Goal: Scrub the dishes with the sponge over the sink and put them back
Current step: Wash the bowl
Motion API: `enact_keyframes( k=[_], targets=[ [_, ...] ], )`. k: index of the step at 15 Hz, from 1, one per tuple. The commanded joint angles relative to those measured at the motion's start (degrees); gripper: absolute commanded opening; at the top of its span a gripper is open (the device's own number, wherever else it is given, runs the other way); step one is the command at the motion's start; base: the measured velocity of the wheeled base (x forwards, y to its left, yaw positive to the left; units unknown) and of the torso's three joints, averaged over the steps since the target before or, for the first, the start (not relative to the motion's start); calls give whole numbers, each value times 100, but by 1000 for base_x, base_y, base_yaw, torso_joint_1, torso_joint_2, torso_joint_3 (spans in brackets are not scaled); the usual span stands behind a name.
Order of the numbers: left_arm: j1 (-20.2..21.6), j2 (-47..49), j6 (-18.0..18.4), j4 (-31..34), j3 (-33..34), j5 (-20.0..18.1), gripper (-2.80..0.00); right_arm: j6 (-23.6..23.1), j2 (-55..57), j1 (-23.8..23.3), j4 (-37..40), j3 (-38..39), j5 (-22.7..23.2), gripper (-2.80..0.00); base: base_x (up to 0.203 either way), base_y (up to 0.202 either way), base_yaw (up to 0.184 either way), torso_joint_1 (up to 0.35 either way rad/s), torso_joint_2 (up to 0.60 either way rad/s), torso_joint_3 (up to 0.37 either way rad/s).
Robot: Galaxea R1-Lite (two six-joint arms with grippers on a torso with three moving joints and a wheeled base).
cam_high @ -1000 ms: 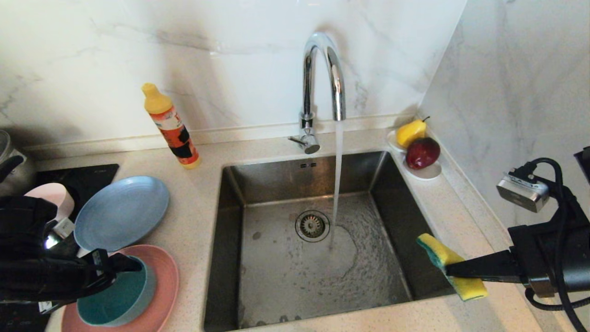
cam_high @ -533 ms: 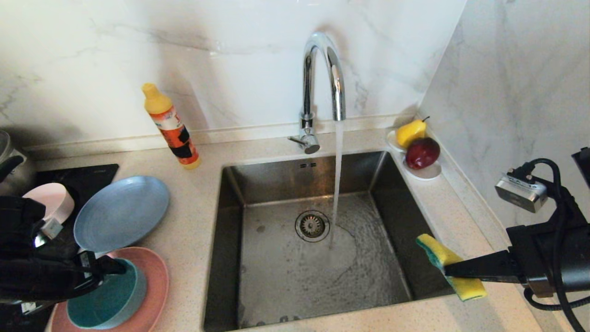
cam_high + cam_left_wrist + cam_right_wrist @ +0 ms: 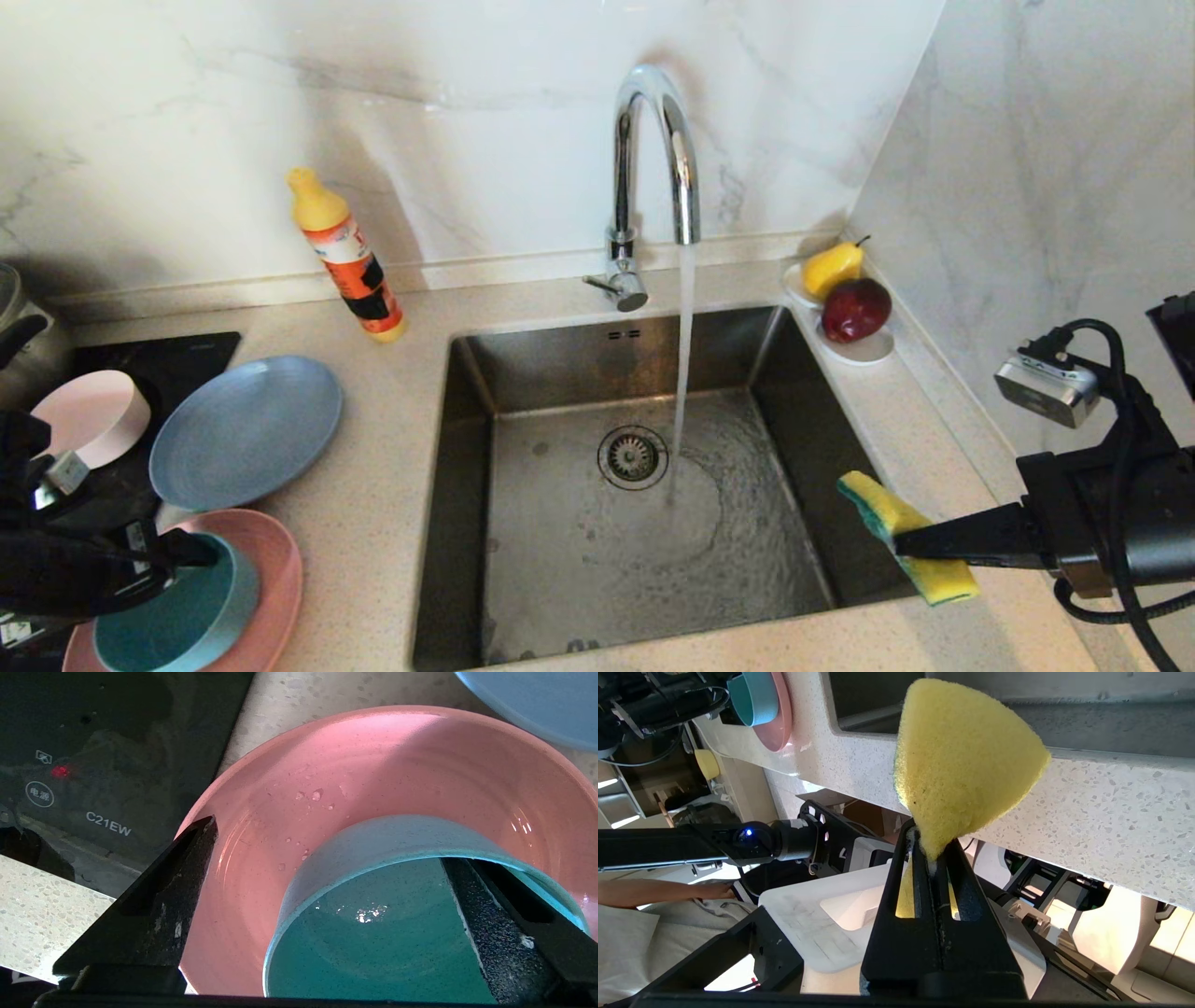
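Note:
A teal bowl [image 3: 177, 621] [image 3: 373, 942] sits on the salmon-pink plate [image 3: 271, 579] [image 3: 373, 765] at the counter's front left. My left gripper [image 3: 177, 560] [image 3: 329, 840] is open wide astride the bowl's wall, one finger inside the bowl and the other over the plate. The grey-blue plate [image 3: 245, 429] and the pale pink bowl [image 3: 93, 415] lie behind them. My right gripper [image 3: 901, 546] [image 3: 931, 840] is shut on the yellow-and-green sponge [image 3: 873, 504] [image 3: 966, 756] above the sink's [image 3: 579, 560] front right corner.
Water runs from the chrome faucet [image 3: 653, 149] into the basin beside the drain [image 3: 633, 457]. An orange detergent bottle [image 3: 345, 252] stands at the back left. A white dish with a pear and an apple [image 3: 854, 299] sits at the back right. A black hob [image 3: 159, 364] lies far left.
My left gripper has moved left and toward the front edge, and the teal bowl and the salmon-pink plate have slid that way with it. The right arm and sponge have barely shifted.

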Motion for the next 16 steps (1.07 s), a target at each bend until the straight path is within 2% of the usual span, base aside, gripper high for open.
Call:
enact_keyframes(
  k=[1, 4, 8, 9, 16],
  targets=[
    [26, -25, -34, 21, 6, -102, 0, 17, 6, 19, 11, 1, 20, -280, 0, 0, 0, 0, 0, 0],
    [26, 62, -80, 78, 131, -403, 0, 19, -56, 19, 11, -14, 20, -280, 0, 0, 0, 0, 0, 0],
    [26, 149, -124, 69, 90, -388, 0, 17, -12, 19, 11, -85, 20, -280, 0, 0, 0, 0, 0, 0],
    [26, 149, -138, 61, 60, -388, -280, 17, 13, 19, 15, -111, 20, -280, 0, 0, 0, 0, 0, 0],
    [218, 149, -45, 96, 2, -353, -280, -10, 106, 19, 11, -207, 16, -280, 0, 0, 0, 0, 0, 0]
  ],
)
